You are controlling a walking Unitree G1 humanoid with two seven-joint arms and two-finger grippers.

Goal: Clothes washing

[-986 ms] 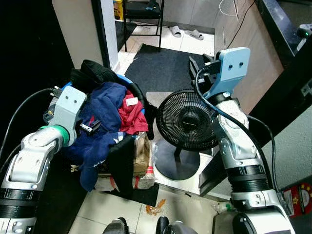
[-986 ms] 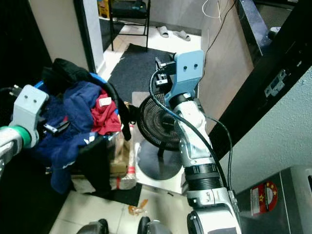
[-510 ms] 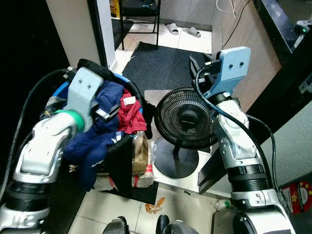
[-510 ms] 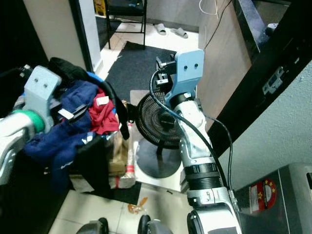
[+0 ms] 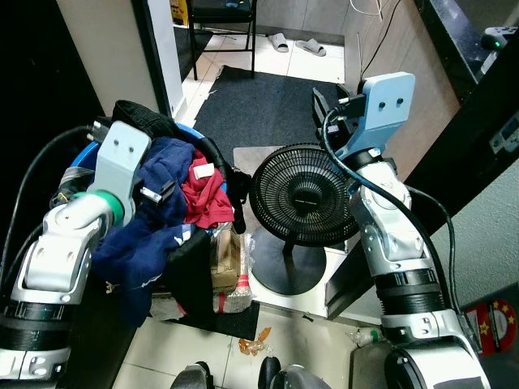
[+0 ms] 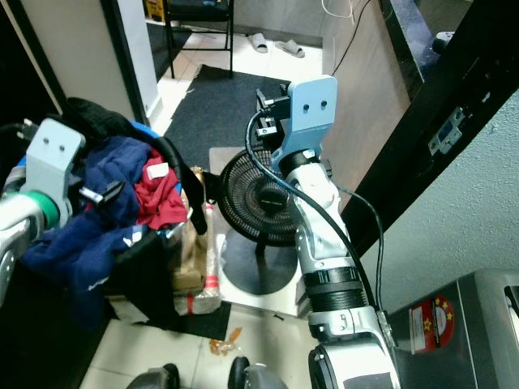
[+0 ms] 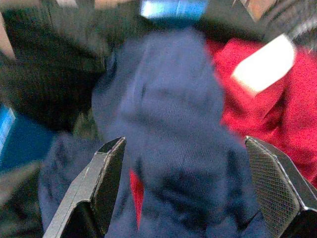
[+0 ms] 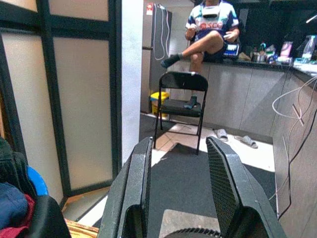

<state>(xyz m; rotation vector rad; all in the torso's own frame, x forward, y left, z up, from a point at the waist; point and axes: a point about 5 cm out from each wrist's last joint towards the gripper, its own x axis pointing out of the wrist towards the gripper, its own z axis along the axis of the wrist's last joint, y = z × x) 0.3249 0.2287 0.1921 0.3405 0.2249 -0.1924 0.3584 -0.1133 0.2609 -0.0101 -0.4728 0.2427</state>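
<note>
A heap of clothes [image 5: 174, 203], navy over red, fills the blue basket [image 5: 81, 158] at 9 o'clock from the black fan [image 5: 302, 194]. The left gripper [image 7: 183, 193] hovers spread wide over the navy garment [image 7: 168, 124]. At 12 o'clock above the fan, the right gripper [image 8: 179, 191] is raised, fingers slightly parted, empty.

Left hand [image 5: 159, 191] — seemingly lower again

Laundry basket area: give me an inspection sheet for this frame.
Surface: tiled floor, dark mat.
Job's things: laundry basket heaped with navy garment, red garment, black clothes.
Clutter: black fan, bag beside basket, scrap on floor.
Grippers: left gripper open over the navy garment; right gripper raised above the fan, open, empty.
Cables: black leads along both arms; white cord on wall.
Surroundings: folding chair, slippers, seated person.
</note>
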